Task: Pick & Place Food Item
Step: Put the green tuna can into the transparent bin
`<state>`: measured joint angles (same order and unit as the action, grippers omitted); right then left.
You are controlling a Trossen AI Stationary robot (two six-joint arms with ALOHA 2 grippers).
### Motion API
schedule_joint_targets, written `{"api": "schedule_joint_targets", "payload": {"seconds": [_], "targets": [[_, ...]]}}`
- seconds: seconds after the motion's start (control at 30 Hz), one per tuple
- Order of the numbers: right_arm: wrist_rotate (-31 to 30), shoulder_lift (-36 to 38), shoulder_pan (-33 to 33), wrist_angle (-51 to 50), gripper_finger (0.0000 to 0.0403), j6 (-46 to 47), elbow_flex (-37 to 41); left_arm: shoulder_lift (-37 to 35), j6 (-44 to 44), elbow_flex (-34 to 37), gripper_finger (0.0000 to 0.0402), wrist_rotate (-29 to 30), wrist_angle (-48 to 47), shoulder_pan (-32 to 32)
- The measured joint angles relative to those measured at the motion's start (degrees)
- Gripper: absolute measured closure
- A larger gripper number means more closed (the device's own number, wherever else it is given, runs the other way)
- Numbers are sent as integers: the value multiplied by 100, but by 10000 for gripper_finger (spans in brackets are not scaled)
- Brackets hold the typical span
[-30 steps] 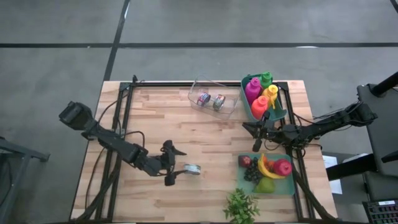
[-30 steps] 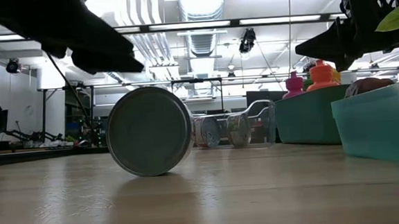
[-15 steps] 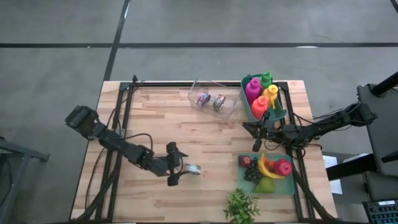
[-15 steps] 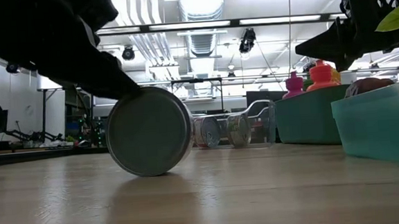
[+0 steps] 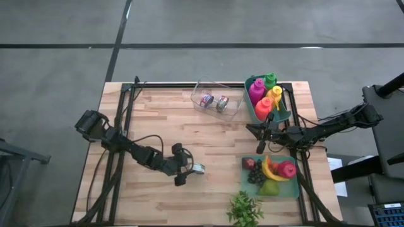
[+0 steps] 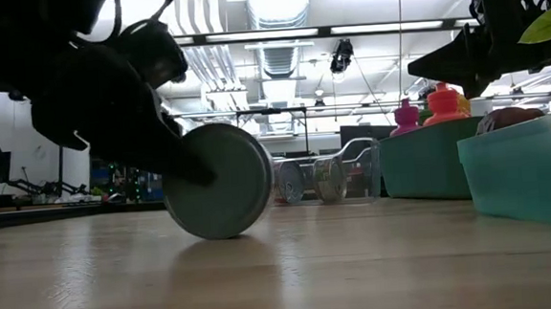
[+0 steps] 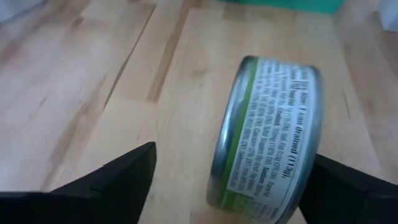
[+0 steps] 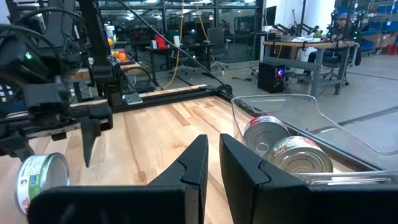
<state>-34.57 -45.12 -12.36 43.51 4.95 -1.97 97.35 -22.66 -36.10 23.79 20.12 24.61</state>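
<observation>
A small tin can (image 5: 197,169) with a green and white label lies on its curved side on the wooden table, near the middle front; its round end faces the low view (image 6: 224,182). My left gripper (image 5: 184,166) is open and low at the can, one finger on each side of it (image 7: 231,155). The finger (image 7: 339,180) by one flat end is close to the can; the other finger (image 7: 112,180) stands well apart. My right gripper (image 5: 262,146) hovers shut between the bottle bin and the fruit tray, its fingers (image 8: 211,168) empty. My left gripper's fingers come at the can slanting down from the table's left, straddling its two flat ends. One finger (image 7: 323,171) stands right at the can's end (image 7: 311,124); I cannot tell whether it touches. The can rests on the table.
A clear container (image 5: 218,101) with two cans stands at the far middle. A teal bin (image 5: 252,110) of coloured bottles is at the far right, a teal tray (image 5: 243,180) of fruit at the near right, a green plant (image 5: 245,208) by the front edge. Black rails (image 5: 123,126) cross the table's left.
My left gripper has come down and moved toward the table's right edge, from above and beside the can to table height with its open fingers on either side of the can. The right arm has kept still.
</observation>
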Motion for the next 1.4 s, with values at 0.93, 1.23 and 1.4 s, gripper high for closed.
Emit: {"api": "schedule_joint_targets", "payload": {"seconds": [0.93,1.23,1.4], "targets": [[0,0,0,0,365,0,0,-91,1175,-180,264,486,389,-275],[0,-1,0,0,365,0,0,-655,1047,-1815,264,688,-1424,-1454],[0,-2,-1,-1,365,0,1,-553,970,-2853,264,670,-2185,-2262]]}}
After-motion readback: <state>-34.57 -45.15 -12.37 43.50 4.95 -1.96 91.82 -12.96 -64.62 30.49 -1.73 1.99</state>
